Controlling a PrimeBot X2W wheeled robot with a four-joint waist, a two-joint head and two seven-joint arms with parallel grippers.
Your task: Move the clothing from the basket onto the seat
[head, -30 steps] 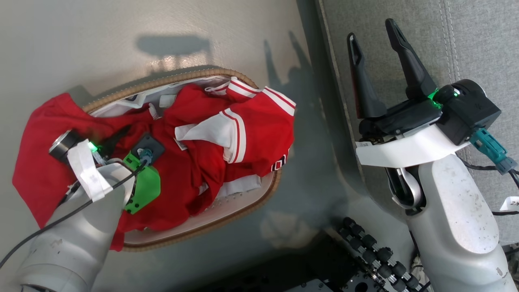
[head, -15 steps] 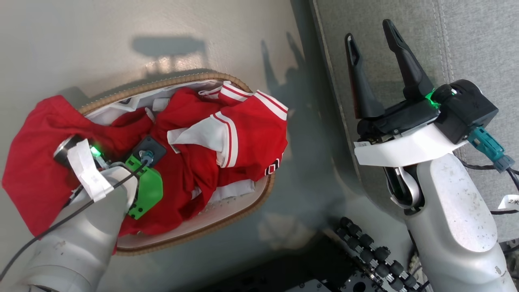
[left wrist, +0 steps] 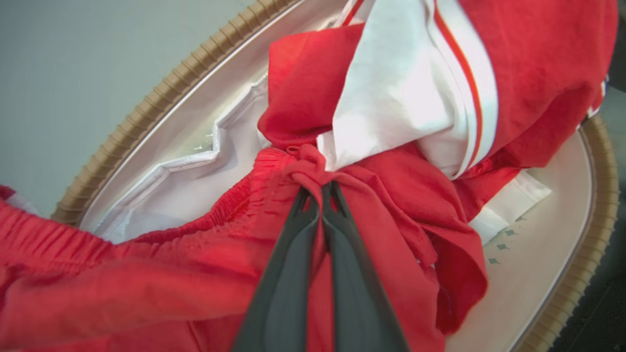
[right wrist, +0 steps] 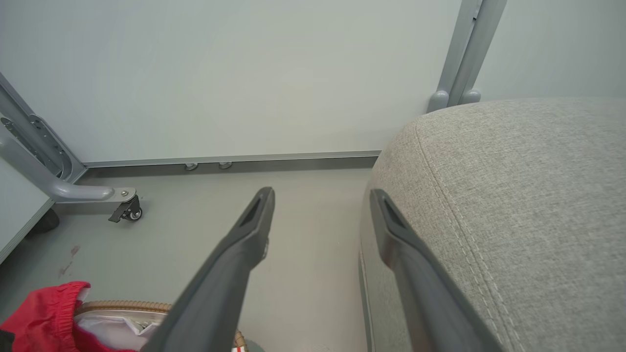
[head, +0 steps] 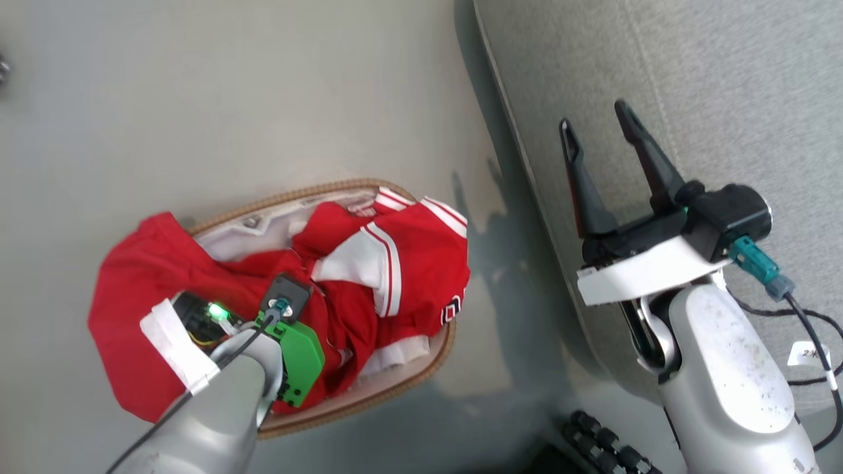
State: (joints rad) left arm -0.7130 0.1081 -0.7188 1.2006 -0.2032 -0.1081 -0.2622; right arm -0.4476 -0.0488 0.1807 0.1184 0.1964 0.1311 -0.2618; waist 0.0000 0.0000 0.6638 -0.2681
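Down inside the basket (left wrist: pixel 161 98), the left gripper (left wrist: pixel 320 188) has its two dark fingers pressed nearly together on a bunched fold of the plain red garment (left wrist: pixel 146 274), pinching the cloth right at the tips. That garment has a gathered band along one edge; from the head view it spills over the basket's left rim and hangs outside it (head: pixel 132 309), while the rest lies within. The red jersey (head: pixel 421 263), with white panels and red-and-white striped trim, is heaped across the basket's right half, and its edge with dark lettering drapes over the right rim. A white cloth (left wrist: pixel 195 166) lies against the basket's inner wall beside the pinched fold. The basket itself stands on the pale grey floor (head: pixel 230 99). To the basket's right, well apart from it, the right gripper (head: pixel 593 118) hangs with fingers spread wide and nothing between them, above the near edge of the grey woven seat (head: pixel 691 99). Beyond the basket, a small caster (right wrist: pixel 128 211) on a grey metal frame stands near the wall.
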